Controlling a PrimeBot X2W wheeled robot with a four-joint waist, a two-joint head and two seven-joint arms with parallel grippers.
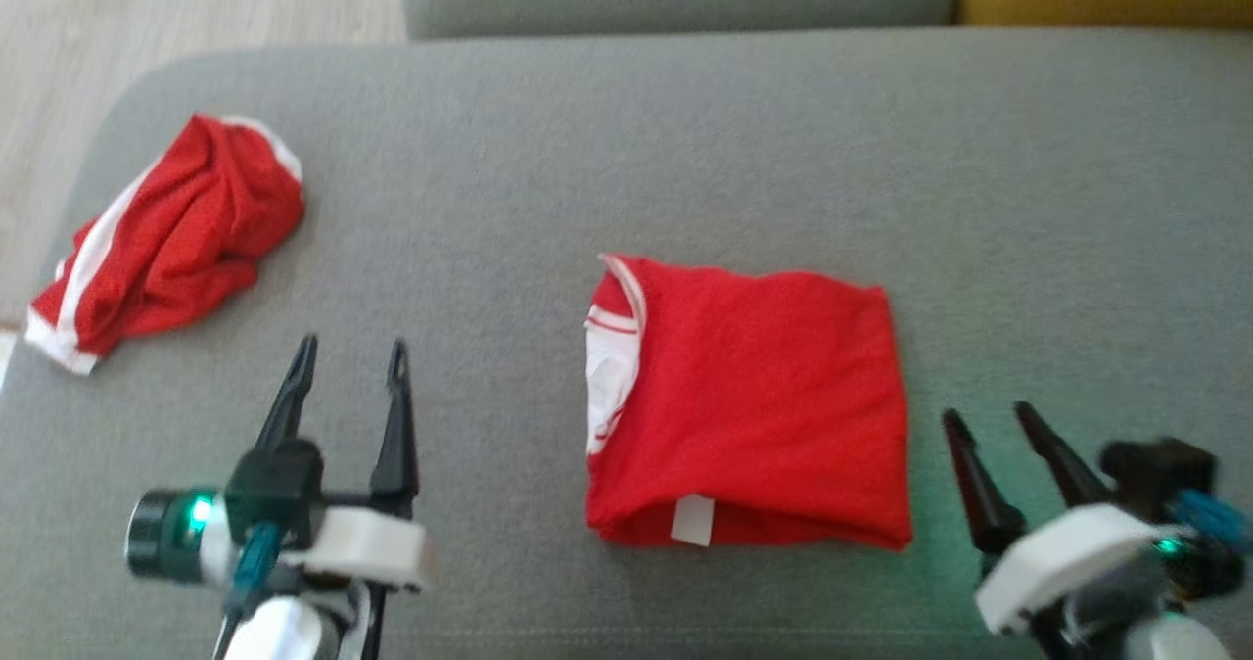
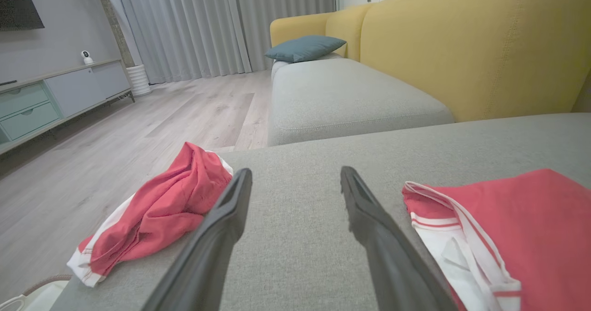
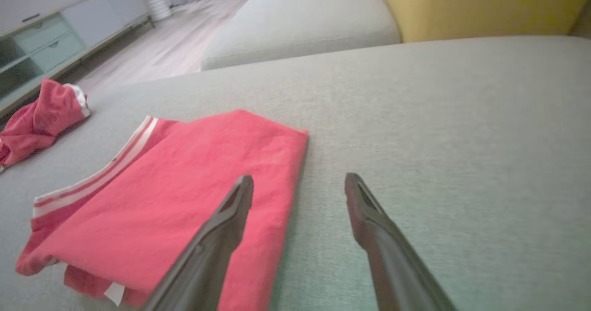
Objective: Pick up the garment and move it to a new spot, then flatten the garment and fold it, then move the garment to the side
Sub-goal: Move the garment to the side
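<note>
**Item 1: folded red shirt** (image 1: 754,405). White trim. Laid flat mid-seat on the grey sofa seat (image 1: 783,131), closer to the near edge than the far edge. Outline approx. square, so no marked long axis is noted. Collar side is turned twd the seat's left edge; a small white label is seen at the shirt's near edge.

**Item 2: right gripper** (image 1: 984,411). Fingers spread, nothing held. Placed just beside the shirt's near right corner, not touching. The shirt lies to its left.

**Item 3: left gripper** (image 1: 350,345). Fingers spread, nothing held. Kept well apart from the shirt's collar side, w/ bare seat between. The shirt lies to its right.

**Item 4: crumpled red shorts** (image 1: 176,239). White stripes. Left at the seat's left edge, near the far left corner.

**Assessment:** the fold is judged done and the move aside pending. The right arm is judged the nearer for the pickup.
</note>
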